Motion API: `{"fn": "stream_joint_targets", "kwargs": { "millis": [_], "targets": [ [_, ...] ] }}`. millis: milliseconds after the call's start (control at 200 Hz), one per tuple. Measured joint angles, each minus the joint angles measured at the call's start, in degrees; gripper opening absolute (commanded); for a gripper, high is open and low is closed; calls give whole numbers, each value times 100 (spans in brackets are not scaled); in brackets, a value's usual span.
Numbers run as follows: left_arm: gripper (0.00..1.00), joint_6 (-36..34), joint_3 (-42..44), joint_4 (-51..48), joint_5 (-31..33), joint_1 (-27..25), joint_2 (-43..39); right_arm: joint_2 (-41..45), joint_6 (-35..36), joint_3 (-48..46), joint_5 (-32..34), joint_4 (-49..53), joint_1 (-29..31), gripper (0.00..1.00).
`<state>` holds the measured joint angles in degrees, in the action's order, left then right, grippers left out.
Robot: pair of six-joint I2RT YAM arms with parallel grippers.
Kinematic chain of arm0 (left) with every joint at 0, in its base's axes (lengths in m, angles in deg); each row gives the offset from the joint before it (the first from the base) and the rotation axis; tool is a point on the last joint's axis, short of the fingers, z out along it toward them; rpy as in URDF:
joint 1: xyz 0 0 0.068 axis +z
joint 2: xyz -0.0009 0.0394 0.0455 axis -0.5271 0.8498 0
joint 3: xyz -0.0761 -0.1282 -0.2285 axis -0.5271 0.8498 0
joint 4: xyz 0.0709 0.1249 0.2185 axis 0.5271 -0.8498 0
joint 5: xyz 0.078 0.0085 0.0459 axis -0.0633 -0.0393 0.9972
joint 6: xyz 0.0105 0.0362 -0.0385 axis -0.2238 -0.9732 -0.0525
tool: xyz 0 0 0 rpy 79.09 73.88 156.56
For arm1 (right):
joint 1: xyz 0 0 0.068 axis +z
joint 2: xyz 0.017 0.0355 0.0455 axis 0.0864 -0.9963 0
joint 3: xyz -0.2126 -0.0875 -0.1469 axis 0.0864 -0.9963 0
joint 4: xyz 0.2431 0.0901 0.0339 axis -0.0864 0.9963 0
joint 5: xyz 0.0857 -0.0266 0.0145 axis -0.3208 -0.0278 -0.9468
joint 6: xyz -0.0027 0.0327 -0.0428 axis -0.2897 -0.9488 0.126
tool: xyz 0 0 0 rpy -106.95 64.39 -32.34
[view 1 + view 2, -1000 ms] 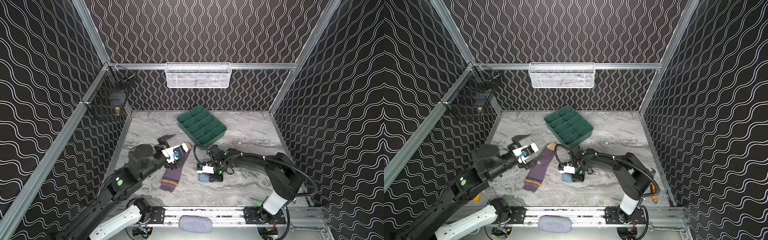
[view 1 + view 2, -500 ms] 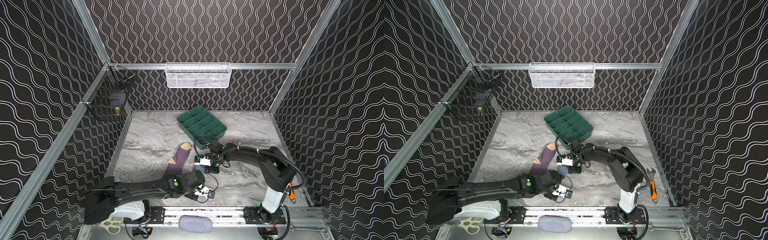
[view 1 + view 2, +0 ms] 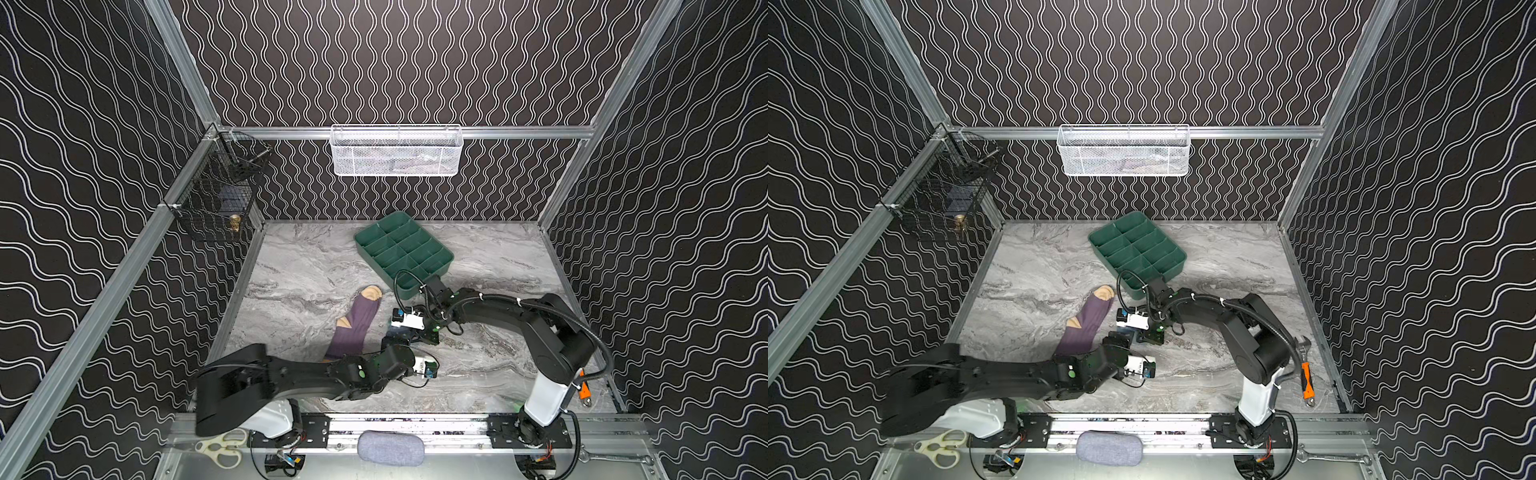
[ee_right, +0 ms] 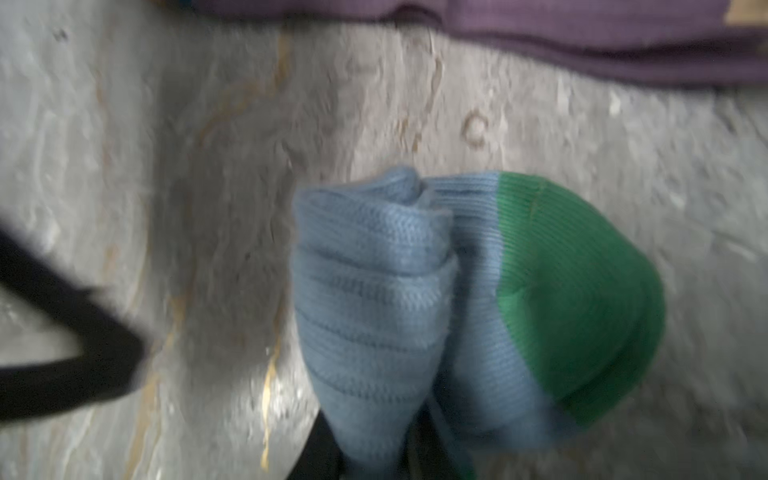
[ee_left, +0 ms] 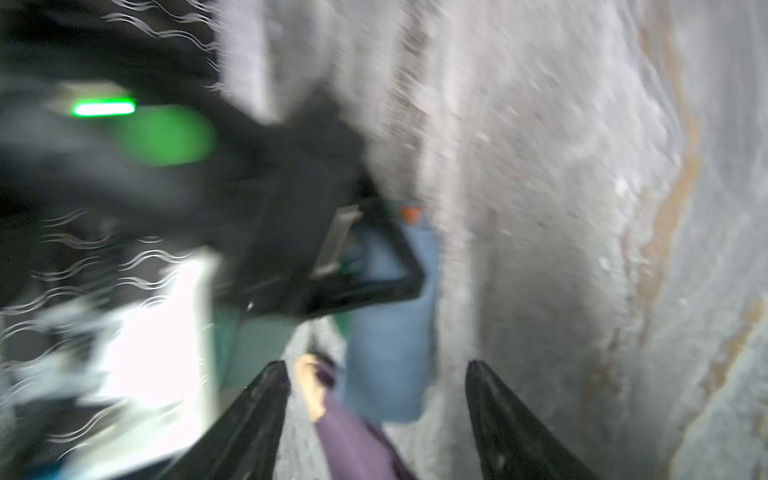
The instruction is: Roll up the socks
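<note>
Ribbed knit cloth forms the blue sock.

My left wrist view is smeared by blur, and my left fingers run off its edge. In both top views my right gripper covers most of the blue sock, and my left arm hides the cuff end of the purple sock.

Open tabletop far left and right; green tray, purple sock, left arm, right arm mid-table.
</note>
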<state>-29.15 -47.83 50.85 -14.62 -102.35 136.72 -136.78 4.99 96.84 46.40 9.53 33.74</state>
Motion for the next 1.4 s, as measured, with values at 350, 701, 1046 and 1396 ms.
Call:
{"fn": "stream_joint_targets", "kwargs": {
  "millis": [350,701,1046,1396],
  "targets": [
    [71,271,-448,-2120,-896,-184,-1740,1202,-787,-684,2267,922,358,0],
    [71,352,4,-1473,-848,-973,-544,201,-1169,205,2500,2177,586,0],
    [71,133,275,297,-199,-1003,304,55,-1344,411,1558,2608,516,0],
    [68,129,339,603,-286,-1005,708,-101,-1462,92,-422,3366,476,0]
  ]
}}
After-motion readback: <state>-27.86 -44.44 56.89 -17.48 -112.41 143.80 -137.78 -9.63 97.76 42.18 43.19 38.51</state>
